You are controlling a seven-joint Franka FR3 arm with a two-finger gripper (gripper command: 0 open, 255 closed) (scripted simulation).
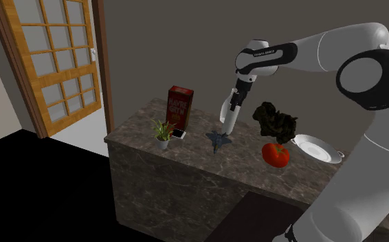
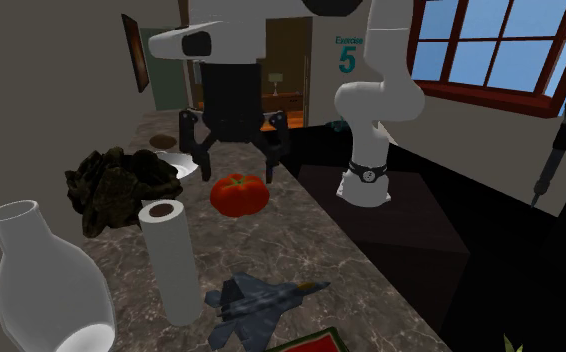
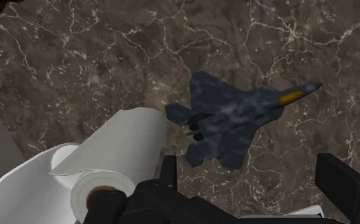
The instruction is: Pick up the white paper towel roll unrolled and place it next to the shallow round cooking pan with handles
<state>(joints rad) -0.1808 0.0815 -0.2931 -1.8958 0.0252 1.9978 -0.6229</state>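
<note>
Across the dark veined counter [image 1: 193, 150], everything for the job laid out along one strip, within reach of the white arm [image 1: 310, 55]. Bent over from the stand so as to aim the black gripper [image 1: 233, 103] straight down at the stone. Jaws parted wide and empty, clasping nothing, presumably opened ahead of a grasp. Hovering above the surface, not touching it.

Toward the stand's end, a dark crumpled lump [image 2: 116, 185], and near it the shallow pan [image 1: 317, 148]: pale, flat on the stone, small handles at its rim. Bare stone by that rim, judging from the shoulder view, the likely spot for the set-down.

Well apart from the pan, a pale vase [image 2: 41, 280] and, just beside it, the white paper towel roll [image 2: 169, 260]. Upright on its end, brown core facing up, so offering its round side to a pinch from above or across. Just outside one finger [image 3: 168, 172] in the wrist view, not between the pair, hence not yet held. Probably calls for a sideways shift before closing.

Between roll and pan, a red tomato [image 2: 238, 193], something to carry over or around.

Close by the roll, flat on the stone, a small blue-grey toy jet [image 3: 236, 118]. Near enough to get nudged on the descent; worth keeping the other finger clear.
</note>
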